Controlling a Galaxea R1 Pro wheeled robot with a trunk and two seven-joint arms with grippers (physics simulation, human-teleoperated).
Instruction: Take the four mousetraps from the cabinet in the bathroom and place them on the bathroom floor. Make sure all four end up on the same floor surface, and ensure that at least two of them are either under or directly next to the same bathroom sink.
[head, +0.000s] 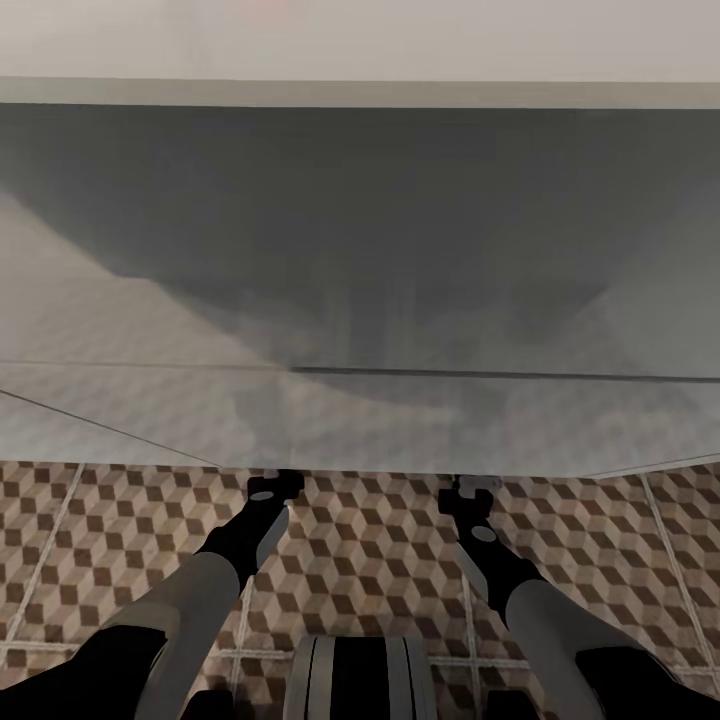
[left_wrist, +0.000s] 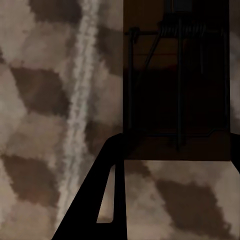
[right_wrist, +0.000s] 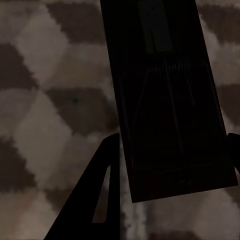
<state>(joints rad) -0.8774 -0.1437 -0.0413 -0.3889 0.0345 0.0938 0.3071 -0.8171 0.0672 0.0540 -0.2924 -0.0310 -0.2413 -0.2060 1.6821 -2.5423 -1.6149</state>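
Home bathroom, cube-patterned floor tiles, wall-hung white vanity overhead, pale grout lines

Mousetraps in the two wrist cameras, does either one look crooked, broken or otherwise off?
Nothing stands out. The left mousetrap and the right mousetrap each look whole, wire parts in place, over the cube-patterned floor. The right one is too dark for fine detail.

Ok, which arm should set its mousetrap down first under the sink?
Left, marginally. Both the left gripper and right gripper reach the sink vanity edge, low over the floor. The left mousetrap sits square between fingers; the right mousetrap is skewed.
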